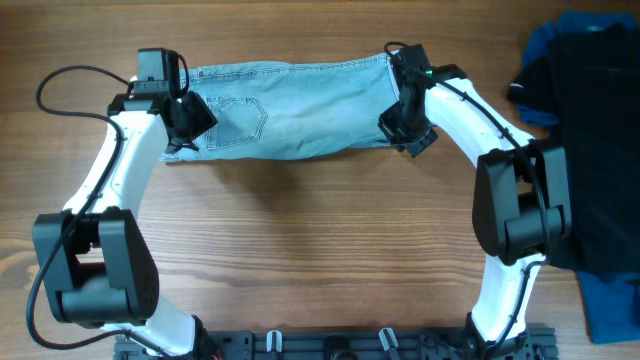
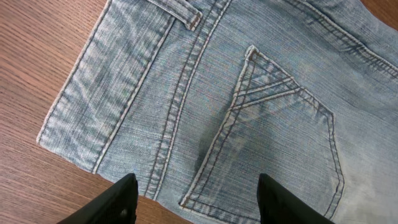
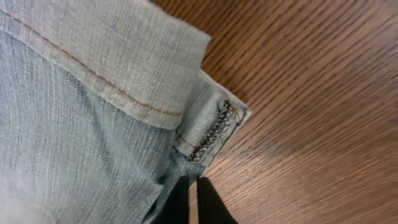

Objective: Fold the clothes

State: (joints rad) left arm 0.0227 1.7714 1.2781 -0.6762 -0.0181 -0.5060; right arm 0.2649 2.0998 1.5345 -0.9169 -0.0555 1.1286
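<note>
Table [image 1: 320, 250] fills most of the view, with bare wood lying open from the denim shorts [image 1: 300, 110] down to the near edge, between the two arms. A black garment [image 1: 590, 150] and a darker blue garment [image 1: 610, 305] lie along the right edge, well apart from the shorts. The shorts lie flat toward the far side, long axis running left to right — waistband and back pocket at the left, leg hem at the right. Both arms bow outward and reach in to the two ends. The left fingers [image 2: 115, 202] stand spread above the waistband end. The right fingers [image 3: 211, 208] are pressed together at the hem corner — whether cloth is caught between them I cannot tell.
</note>
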